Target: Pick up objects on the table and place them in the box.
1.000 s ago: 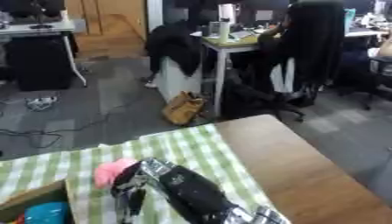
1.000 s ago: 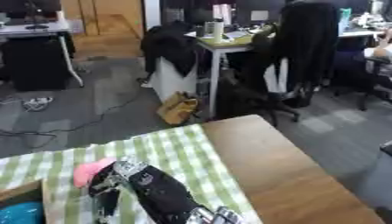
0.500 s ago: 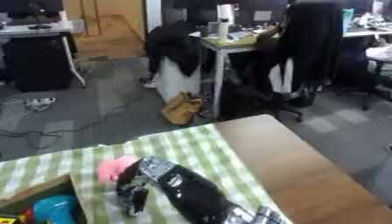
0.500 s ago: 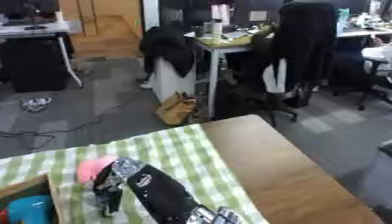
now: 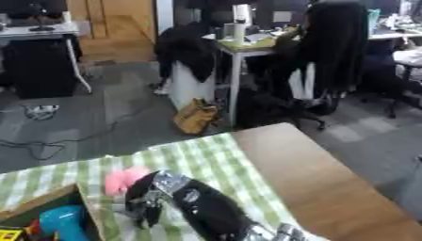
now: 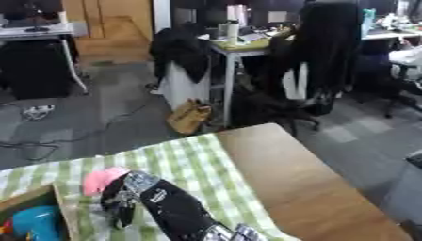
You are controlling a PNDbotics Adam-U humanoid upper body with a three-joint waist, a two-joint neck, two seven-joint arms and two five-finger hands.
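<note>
Over the last second the right hand [image 5: 147, 203] had stayed near the box [image 5: 37, 205] at the view's lower left, its fingers [image 5: 152, 215] curled downward, though whether they held anything could not be told. The pink object [image 5: 122, 179] lay on the green checked cloth [image 5: 198, 160] just beyond the fingers, touching or nearly so. A blue item [image 5: 59, 221] already sat in the box beside them, so the pink one probably remained to be picked up.

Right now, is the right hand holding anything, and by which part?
The right hand lies against a pink object on the checked cloth beside the box. Whether its fingers are closed on it, and where, cannot be told.
</note>
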